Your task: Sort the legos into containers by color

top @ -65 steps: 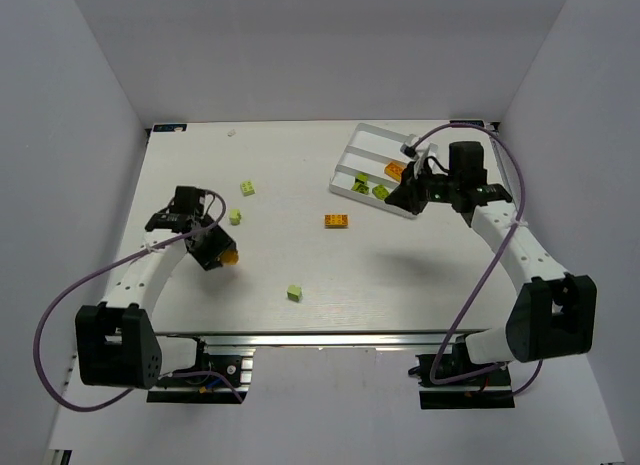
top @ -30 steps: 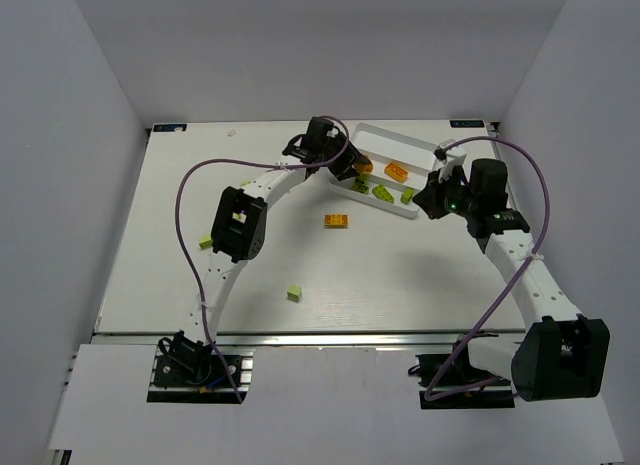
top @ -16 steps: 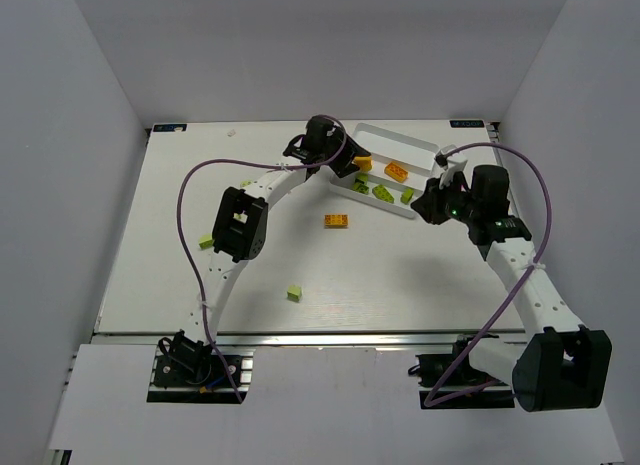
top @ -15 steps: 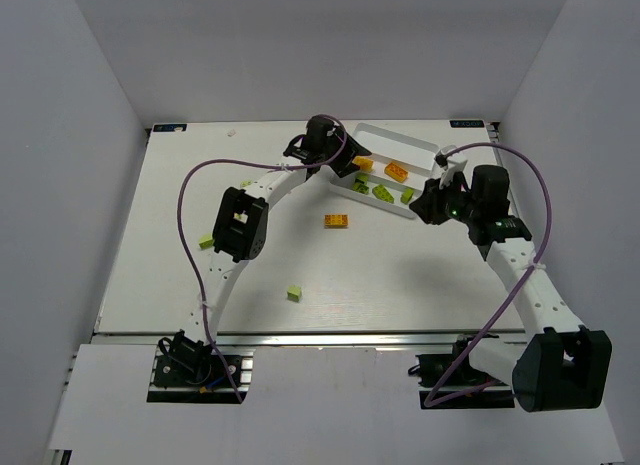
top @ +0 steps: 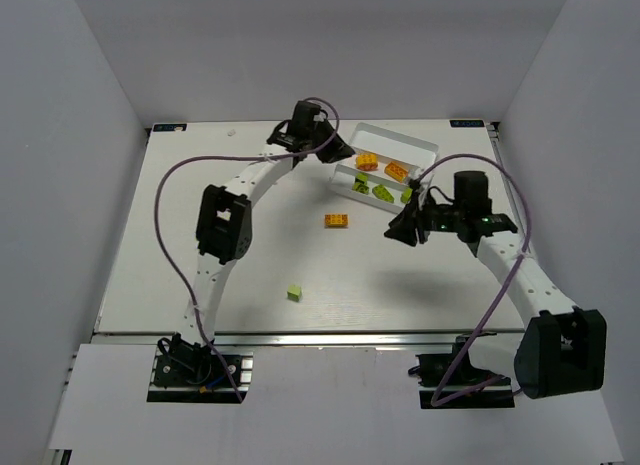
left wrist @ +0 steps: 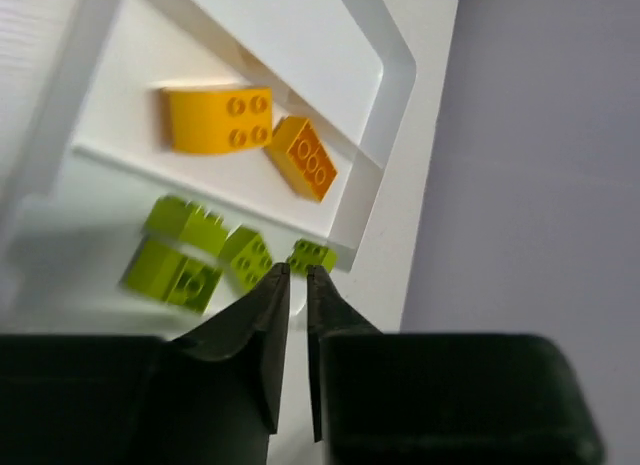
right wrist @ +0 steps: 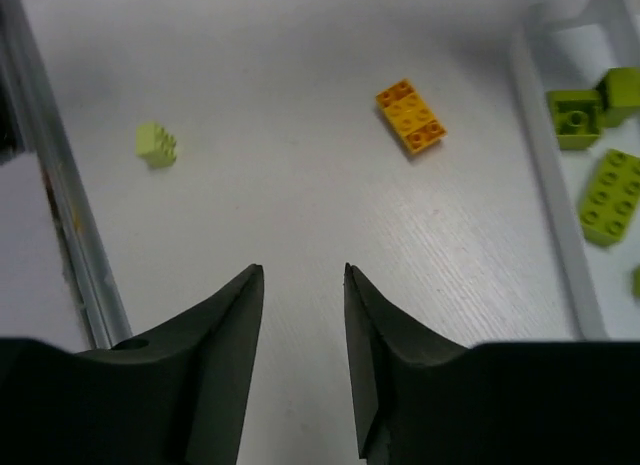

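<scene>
L gripper hangs over tray, fingers all but closed, apparently empty (view blurred). R gripper is spread, empty, facing loose orange brick: likely next pick. Tray keeps oranges in mid compartment, greens in near one, i.e. colour-sorted; stray green lies well apart.

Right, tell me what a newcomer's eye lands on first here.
The white tray at the far right of the table, orange bricks in one compartment, lime-green bricks in the next. Then the left arm stretched across to it, and a loose orange brick and a loose green brick on the table.
</scene>
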Action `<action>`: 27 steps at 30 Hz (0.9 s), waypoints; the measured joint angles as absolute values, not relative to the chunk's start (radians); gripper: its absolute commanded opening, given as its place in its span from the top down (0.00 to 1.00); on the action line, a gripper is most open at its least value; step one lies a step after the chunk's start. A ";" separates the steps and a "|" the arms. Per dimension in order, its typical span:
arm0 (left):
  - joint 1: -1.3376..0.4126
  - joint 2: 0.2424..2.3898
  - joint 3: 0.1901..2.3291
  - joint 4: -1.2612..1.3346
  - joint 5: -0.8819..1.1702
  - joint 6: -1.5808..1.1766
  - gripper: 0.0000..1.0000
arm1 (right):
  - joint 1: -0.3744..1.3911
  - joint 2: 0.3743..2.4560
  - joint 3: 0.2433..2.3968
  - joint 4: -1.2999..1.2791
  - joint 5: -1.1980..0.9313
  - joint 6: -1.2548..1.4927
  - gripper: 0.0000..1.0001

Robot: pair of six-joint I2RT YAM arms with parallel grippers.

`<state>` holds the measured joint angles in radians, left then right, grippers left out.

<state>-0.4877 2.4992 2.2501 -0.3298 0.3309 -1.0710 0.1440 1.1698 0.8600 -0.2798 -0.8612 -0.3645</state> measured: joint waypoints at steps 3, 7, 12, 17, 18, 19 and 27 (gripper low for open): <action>-0.452 2.297 2.114 -0.455 0.293 -0.925 0.78 | 0.240 1.238 0.862 -0.321 -0.882 -0.450 0.53; -0.392 1.879 1.790 -0.560 0.186 -0.758 0.30 | 0.446 1.332 0.870 -0.351 -0.844 -0.514 0.23; -0.350 1.343 1.409 -0.664 0.016 -0.686 0.12 | 0.623 1.470 0.922 -0.308 -0.709 -0.488 0.14; -0.361 1.018 1.111 -0.781 -0.066 -0.723 0.12 | 0.619 1.718 1.154 -0.295 -0.503 -0.511 0.11; -0.362 0.973 1.065 -0.811 -0.075 -0.743 0.11 | 0.616 1.771 1.218 -0.297 -0.467 -0.532 0.11; -0.362 0.940 1.028 -0.834 -0.083 -0.759 0.11 | 0.614 1.814 1.273 -0.305 -0.440 -0.549 0.11; -0.362 0.733 0.921 -0.983 -0.135 -0.869 0.11 | 0.601 2.070 1.631 -0.440 -0.363 -0.675 0.11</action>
